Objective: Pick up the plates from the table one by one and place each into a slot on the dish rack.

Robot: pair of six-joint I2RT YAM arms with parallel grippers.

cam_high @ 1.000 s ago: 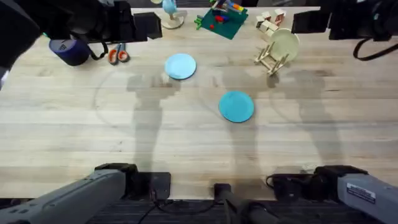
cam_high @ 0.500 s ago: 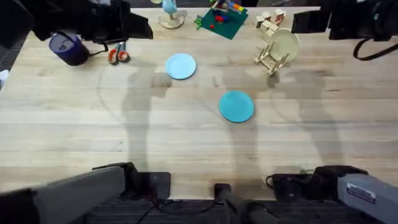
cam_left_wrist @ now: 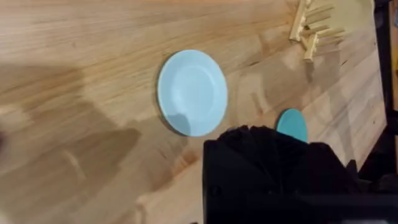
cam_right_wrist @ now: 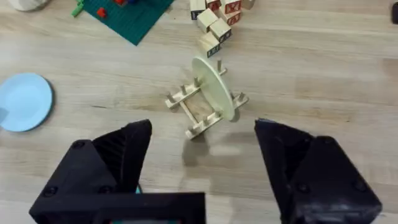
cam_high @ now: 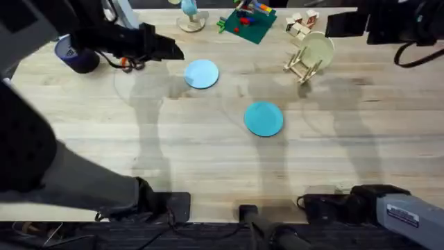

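The pale sky-blue plate point(cam_high: 202, 73) point(cam_left_wrist: 191, 92) point(cam_right_wrist: 23, 101) lies flat on the table point(cam_high: 208, 160) at the far middle. Nearer and to its right lies the turquoise plate point(cam_high: 263, 118) point(cam_left_wrist: 291, 124). At the far right stands the dish rack point(cam_high: 302, 66) point(cam_right_wrist: 200, 115) point(cam_left_wrist: 306, 31), with a cream-yellow plate point(cam_high: 318, 48) point(cam_right_wrist: 214, 87) upright in it. My left gripper point(cam_high: 170, 48) point(cam_left_wrist: 267, 143) hangs above the table just left of the pale blue plate, holding nothing I can see. My right gripper point(cam_right_wrist: 200, 132) is open and empty, well short of the rack.
A green toy-brick board point(cam_high: 246, 24) point(cam_right_wrist: 124, 15) and wooden blocks point(cam_high: 302, 24) point(cam_right_wrist: 214, 25) sit behind the rack at the far edge. A dark blue roll point(cam_high: 76, 57) and orange-handled scissors point(cam_high: 128, 62) lie far left, under my left arm. The right arm's base point(cam_high: 388, 208) is at the near edge.
My left arm has swung down, large at the left of the overhead view, its gripper moving right toward the pale blue plate. Plates, rack and right arm have not moved.
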